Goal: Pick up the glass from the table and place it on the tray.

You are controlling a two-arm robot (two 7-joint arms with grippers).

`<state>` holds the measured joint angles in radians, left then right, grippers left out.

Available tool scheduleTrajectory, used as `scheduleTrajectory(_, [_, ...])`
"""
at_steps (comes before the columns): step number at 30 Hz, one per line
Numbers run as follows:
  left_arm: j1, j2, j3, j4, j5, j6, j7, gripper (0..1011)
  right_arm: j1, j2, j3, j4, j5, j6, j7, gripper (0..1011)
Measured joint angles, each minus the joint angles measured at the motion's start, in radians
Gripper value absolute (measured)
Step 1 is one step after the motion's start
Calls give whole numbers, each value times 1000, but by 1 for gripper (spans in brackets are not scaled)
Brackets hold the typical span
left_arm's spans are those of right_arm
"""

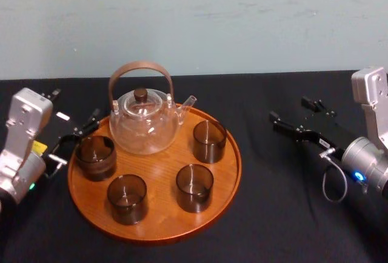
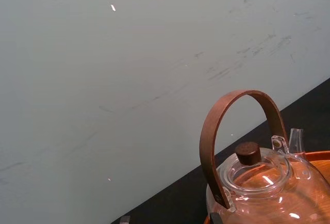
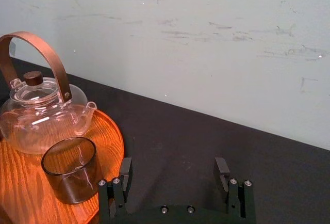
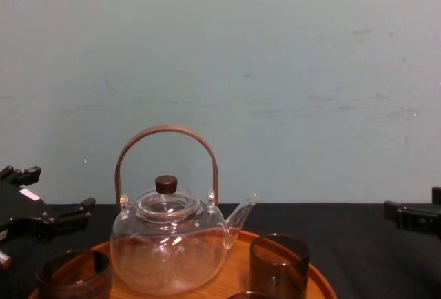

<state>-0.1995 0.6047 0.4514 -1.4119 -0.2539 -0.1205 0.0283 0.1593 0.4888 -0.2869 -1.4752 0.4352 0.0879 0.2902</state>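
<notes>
Light, stiff, slick and fragile, best pinched across its walls, the glass (image 1: 95,157) sits at the tray's (image 1: 159,197) 9 o'clock beside the spread-fingered left hand (image 1: 77,140); the right hand (image 3: 172,163), likewise spread, hangs at 3 o'clock.

Lab test bench: black-draped table (image 1: 291,214), bare scuffed wall (image 1: 194,20).

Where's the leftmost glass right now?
Head view: leftmost glass sits on the tray's left edge, just in front of the teapot, left claw beside it.
</notes>
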Motion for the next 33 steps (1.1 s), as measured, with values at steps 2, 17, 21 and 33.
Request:
scheduleTrajectory(2, [0, 0, 0, 0, 0, 0, 0, 1001, 0, 0, 0, 0, 0, 0, 0, 1002])
scheduleTrajectory(17, [0, 0, 0, 0, 0, 0, 0, 1001, 2, 4, -3, -2, 2, 0, 3, 1002])
scheduleTrajectory(21, [0, 0, 0, 0, 0, 0, 0, 1001, 2, 4, -3, -2, 2, 0, 4, 1002])
scheduleTrajectory(33, [0, 0, 0, 0, 0, 0, 0, 1001, 3, 6, -4, -2, 3, 1, 5, 1002])
